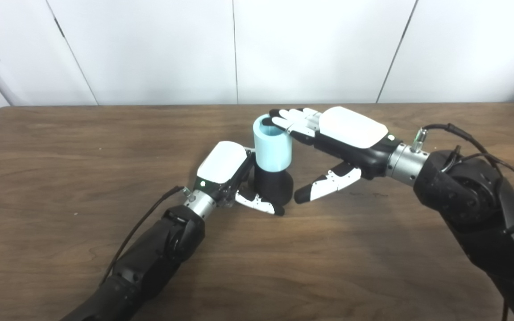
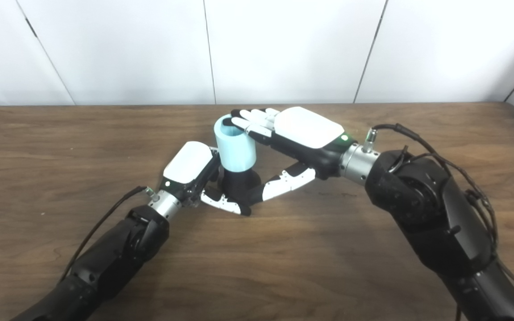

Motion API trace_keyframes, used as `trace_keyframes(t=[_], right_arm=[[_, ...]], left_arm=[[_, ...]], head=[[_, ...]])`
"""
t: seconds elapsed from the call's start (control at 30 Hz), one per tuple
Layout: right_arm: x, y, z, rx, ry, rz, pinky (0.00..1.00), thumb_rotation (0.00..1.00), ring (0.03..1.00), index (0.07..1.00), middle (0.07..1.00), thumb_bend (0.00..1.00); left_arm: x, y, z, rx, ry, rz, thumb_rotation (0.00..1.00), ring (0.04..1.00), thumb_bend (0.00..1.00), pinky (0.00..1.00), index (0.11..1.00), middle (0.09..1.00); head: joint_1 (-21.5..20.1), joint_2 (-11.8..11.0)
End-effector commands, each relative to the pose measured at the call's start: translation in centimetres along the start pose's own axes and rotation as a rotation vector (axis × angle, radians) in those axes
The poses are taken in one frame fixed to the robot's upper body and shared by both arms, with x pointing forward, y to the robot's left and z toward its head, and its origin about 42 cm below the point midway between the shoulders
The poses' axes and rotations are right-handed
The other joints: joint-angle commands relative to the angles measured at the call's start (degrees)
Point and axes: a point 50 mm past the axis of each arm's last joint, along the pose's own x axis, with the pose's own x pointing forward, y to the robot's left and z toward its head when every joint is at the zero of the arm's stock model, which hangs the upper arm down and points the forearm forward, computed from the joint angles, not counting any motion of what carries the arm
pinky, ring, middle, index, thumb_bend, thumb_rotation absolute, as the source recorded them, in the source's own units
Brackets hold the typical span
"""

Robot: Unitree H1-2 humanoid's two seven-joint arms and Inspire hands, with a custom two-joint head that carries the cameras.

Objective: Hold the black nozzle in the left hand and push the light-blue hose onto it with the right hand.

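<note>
The two dark forearms enter low in the frame, and past them the left hand [image 1: 228, 171] wraps the black nozzle [image 1: 274, 186], its thumb curled round the base in front and its other fingers hidden behind. The nozzle stands upright on the bench [image 1: 60, 187], just right of that hand's palm. The light-blue hose [image 1: 272, 145] already sits on top of it, mouth open upward. The right hand [image 2: 297, 133] is open: its fingers lie flat across the far rim of the hose, its thumb hangs apart, pointing at the nozzle, gripping nothing. The seating press looks to be in hand. Because the fingers bear on one edge only, an off-centre push could tilt the hose or jam it crooked; a loose left-hand grip would let the nozzle skid or tip.
</note>
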Motion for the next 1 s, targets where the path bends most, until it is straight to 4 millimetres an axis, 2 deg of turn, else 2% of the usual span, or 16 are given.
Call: trace_keyframes(t=[0.0,0.33,0.6,0.7,0.97], right_arm=[[0.3,-2.2,0.5,-0.064,-0.043,-0.046,1.0,1.0,1.0,1.0,1.0,0.8],[0.3,-2.8,0.4,-0.049,-0.044,-0.094,1.0,0.99,1.0,1.0,1.0,0.71],[-0.2,-2.5,0.3,-0.047,-0.037,-0.106,1.0,0.97,1.0,1.0,1.0,0.67],[-0.6,-2.2,0.2,-0.056,-0.025,-0.101,1.0,0.96,1.0,1.0,1.0,0.68],[-1.4,-1.2,-0.1,-0.069,-0.006,-0.067,1.0,1.0,1.0,1.0,1.0,0.72]], left_arm=[[-4.4,-6.8,0.3,-0.033,0.047,-0.302,0.0,0.375,0.52,0.29,0.496,0.405],[-4.4,-6.7,0.1,-0.03,0.055,-0.31,0.0,0.382,0.52,0.3,0.494,0.406],[-4.6,-6.7,0.1,-0.029,0.056,-0.313,0.0,0.399,0.52,0.32,0.497,0.413],[-4.6,-6.7,0.1,-0.031,0.056,-0.318,0.0,0.411,0.52,0.33,0.498,0.417],[-4.7,-6.5,0.0,-0.027,0.054,-0.311,0.0,0.405,0.52,0.32,0.497,0.415]], head=[[0.0,0.1],[-0.1,-0.1],[0.0,0.1],[0.0,0.2],[-0.1,0.4]])
